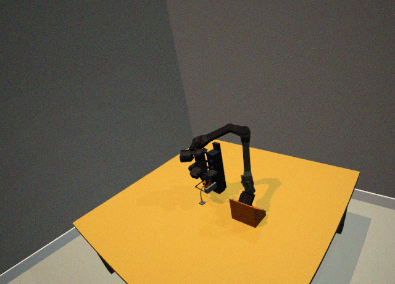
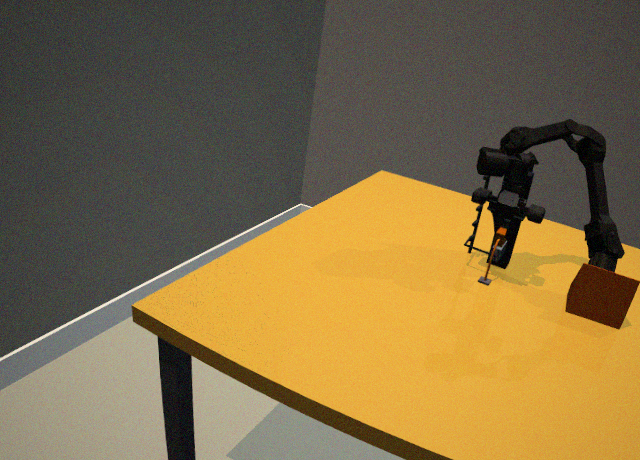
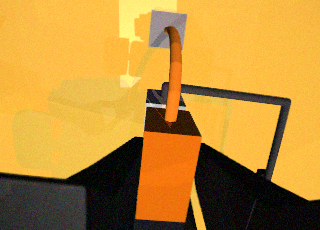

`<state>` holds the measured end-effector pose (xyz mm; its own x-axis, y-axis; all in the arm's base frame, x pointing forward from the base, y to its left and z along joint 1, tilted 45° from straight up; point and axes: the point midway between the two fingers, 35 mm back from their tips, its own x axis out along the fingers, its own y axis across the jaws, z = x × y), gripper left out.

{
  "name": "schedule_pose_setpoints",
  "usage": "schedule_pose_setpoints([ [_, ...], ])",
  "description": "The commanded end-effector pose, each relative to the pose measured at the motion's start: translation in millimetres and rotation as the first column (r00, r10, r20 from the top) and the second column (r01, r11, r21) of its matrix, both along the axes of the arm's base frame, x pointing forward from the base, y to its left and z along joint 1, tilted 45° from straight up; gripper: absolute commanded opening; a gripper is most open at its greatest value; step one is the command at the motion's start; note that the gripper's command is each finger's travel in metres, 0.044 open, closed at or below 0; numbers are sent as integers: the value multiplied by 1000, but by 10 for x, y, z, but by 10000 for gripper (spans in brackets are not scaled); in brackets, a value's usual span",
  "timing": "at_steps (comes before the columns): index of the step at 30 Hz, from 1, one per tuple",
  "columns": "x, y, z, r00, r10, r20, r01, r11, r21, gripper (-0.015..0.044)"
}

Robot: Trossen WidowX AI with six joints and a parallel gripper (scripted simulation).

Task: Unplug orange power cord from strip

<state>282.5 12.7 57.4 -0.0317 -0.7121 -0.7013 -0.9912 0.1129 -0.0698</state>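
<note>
Gripper clamped on the orange plug beside the black power strip.

The gripper (image 3: 167, 190) pointed down over the yellow table (image 2: 320, 310), its dark fingers pressed against the sides of the orange plug (image 3: 167, 172). From the plug's far end the orange cord (image 3: 174, 75) curved to a small grey block (image 3: 167, 29) lying on the table. In the top view the power strip (image 1: 218, 167) stood upright just behind the gripper; whether the plug was seated in it could not be told. A brown box (image 2: 600, 295) sat at the arm's base.
</note>
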Motion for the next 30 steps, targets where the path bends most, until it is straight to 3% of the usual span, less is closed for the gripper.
schedule_pose_setpoints([
  [1,42,138,-87,1000,6,8,-6,1000,27,0],
  [28,85,494,-343,1000,9,6,-9,1000,27,0],
  [30,83,427,-318,1000,10,5,-10,1000,25,53],
])
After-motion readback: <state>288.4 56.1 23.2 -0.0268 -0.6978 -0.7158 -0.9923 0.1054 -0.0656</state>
